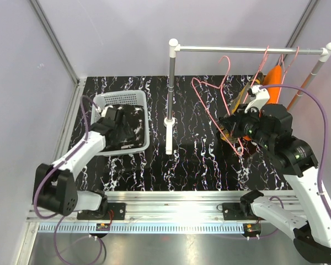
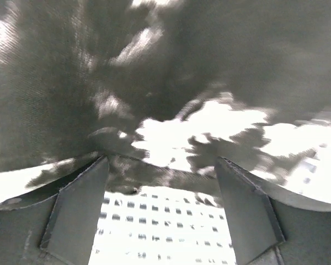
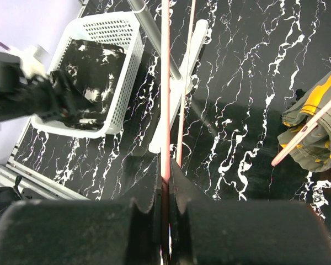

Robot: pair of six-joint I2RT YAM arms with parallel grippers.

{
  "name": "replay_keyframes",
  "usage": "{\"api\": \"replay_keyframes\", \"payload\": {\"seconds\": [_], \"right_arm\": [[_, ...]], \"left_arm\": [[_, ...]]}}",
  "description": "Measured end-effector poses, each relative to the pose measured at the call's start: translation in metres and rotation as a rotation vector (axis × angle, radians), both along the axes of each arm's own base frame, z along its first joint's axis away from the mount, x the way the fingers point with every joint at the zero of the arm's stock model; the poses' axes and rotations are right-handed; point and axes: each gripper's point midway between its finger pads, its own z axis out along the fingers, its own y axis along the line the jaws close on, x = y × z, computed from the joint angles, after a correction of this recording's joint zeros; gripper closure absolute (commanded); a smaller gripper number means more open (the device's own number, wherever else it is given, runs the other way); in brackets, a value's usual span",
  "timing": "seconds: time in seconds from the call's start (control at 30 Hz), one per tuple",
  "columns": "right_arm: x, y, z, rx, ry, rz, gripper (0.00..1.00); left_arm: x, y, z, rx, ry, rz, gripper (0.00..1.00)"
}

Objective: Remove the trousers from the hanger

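Our right hand [image 3: 165,172] clamps the pink hanger [image 3: 166,83]; at nine o'clock our left hand [image 2: 161,165] gapes wide over black trousers [image 3: 94,72] in the basket [image 3: 129,63].

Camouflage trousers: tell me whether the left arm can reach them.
Probably not. The left gripper is over the basket, the rack post stands between, and the right gripper, holding a pink hanger, crowds the camouflage trousers.

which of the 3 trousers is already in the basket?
The black pair with white splotches: it lies in the white basket, under the left gripper. The camouflage pair and the orange pair hang at the right end of the rail.
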Motion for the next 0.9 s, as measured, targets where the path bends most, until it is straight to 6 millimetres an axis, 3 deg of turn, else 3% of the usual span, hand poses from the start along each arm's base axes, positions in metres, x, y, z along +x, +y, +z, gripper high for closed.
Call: {"api": "replay_keyframes", "payload": {"seconds": [0.17,0.23,0.3,0.37,0.53,0.6,0.9], "right_arm": [[0.003,0.002,0.005,0.004,-0.005,0.002,1.0],[0.005,0.003,0.006,0.006,-0.009,0.002,1.0],[0.007,0.005,0.006,0.007,-0.008,0.006,1.0],[0.008,0.006,0.006,0.007,-0.006,0.009,1.0],[0.014,0.008,0.004,0.001,-0.001,0.004,1.0],[0.016,0.007,0.003,-0.009,0.0,-0.002,1.0],[0.025,-0.004,0.001,-0.067,-0.023,-0.052,1.0]], "left_arm": [[0.026,0.004,0.076,-0.018,-0.146,0.001,0.15],[0.04,0.014,0.095,-0.018,-0.192,0.026,0.14],[0.051,0.026,0.1,-0.016,-0.201,0.051,0.14],[0.062,0.033,0.083,-0.024,-0.155,0.06,0.13],[0.075,0.026,0.0,-0.048,0.051,0.026,0.1],[0.08,0.024,-0.022,-0.046,0.1,0.025,0.09],[0.102,0.022,-0.02,-0.043,0.113,0.022,0.05]]}}
